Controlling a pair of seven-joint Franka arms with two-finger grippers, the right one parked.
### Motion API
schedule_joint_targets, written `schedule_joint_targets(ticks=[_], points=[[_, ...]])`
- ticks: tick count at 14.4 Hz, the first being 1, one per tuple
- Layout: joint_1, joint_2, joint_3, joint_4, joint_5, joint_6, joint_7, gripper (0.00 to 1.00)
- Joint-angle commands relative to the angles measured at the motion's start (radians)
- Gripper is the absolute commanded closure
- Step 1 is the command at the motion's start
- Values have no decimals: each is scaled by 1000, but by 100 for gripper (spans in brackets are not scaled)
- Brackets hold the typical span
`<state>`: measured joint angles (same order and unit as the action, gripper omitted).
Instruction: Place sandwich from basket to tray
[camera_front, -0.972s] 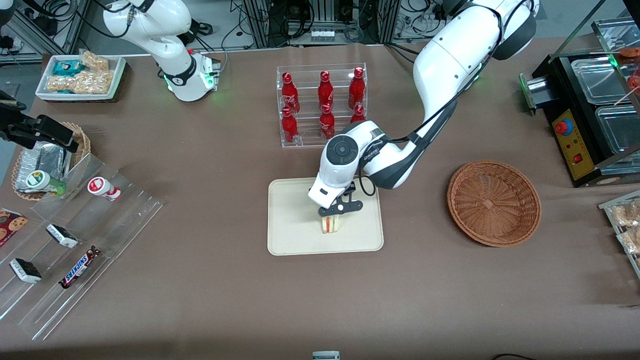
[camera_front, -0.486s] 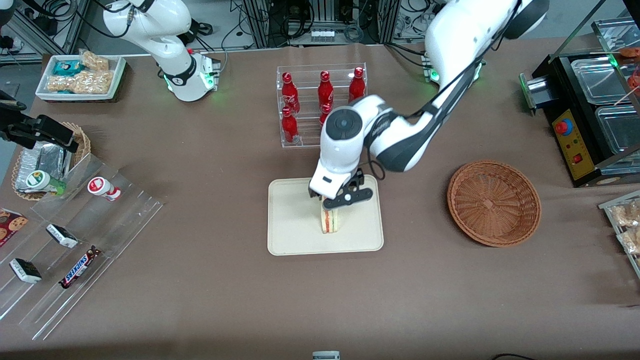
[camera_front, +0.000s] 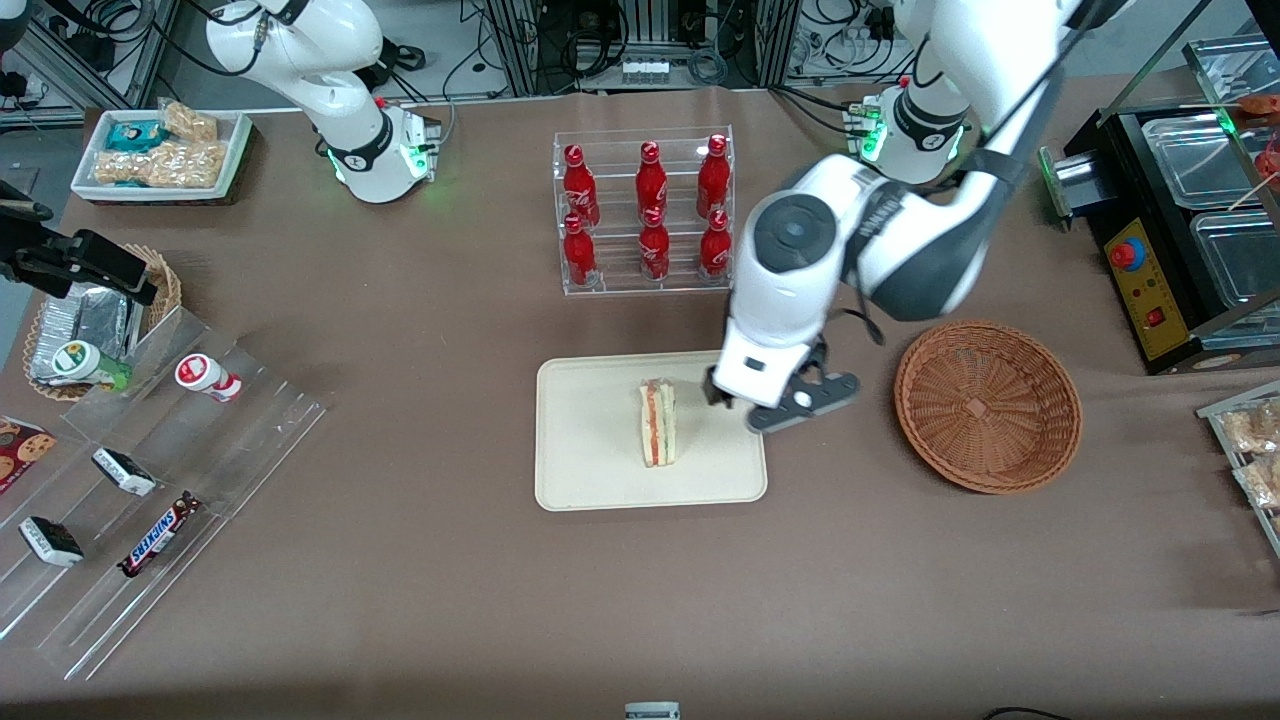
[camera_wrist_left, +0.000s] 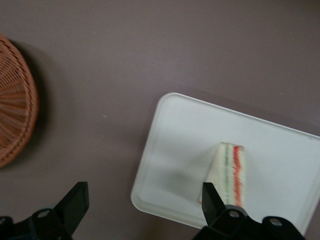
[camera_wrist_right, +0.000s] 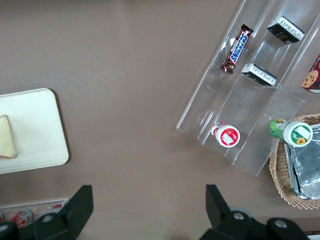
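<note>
Landmark is the tray (camera_front: 590, 480), near to far. The sandwich (camera_front: 658, 435) stands on its edge on the tray, a little toward the working arm's end, with its long axis running from the tray's near rim toward the bottle rack (camera_front: 645, 210) farther from the front camera. The gripper (camera_front: 775, 405) hangs above the tray's edge on the working arm's side, between tray and basket (camera_front: 988, 405); its fingers are spread wide and hold nothing, and the sandwich is apart from them. The basket looks empty, though its near wall hides a strip of the floor. Judgement: the placing looks done, and any next move just lifts the gripper clear, away from the sandwich.
</note>
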<state>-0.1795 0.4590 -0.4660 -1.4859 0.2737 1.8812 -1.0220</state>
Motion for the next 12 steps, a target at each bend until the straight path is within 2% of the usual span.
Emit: schedule_joint_targets(ticks=[1, 7, 8, 12], points=[[57, -72, -3, -85, -19, -14, 66, 0], [170, -169, 0, -114, -37, -68, 216, 0], [196, -195, 0, -126, -63, -73, 258, 0], [190, -310, 124, -209, -152, -70, 474, 0]])
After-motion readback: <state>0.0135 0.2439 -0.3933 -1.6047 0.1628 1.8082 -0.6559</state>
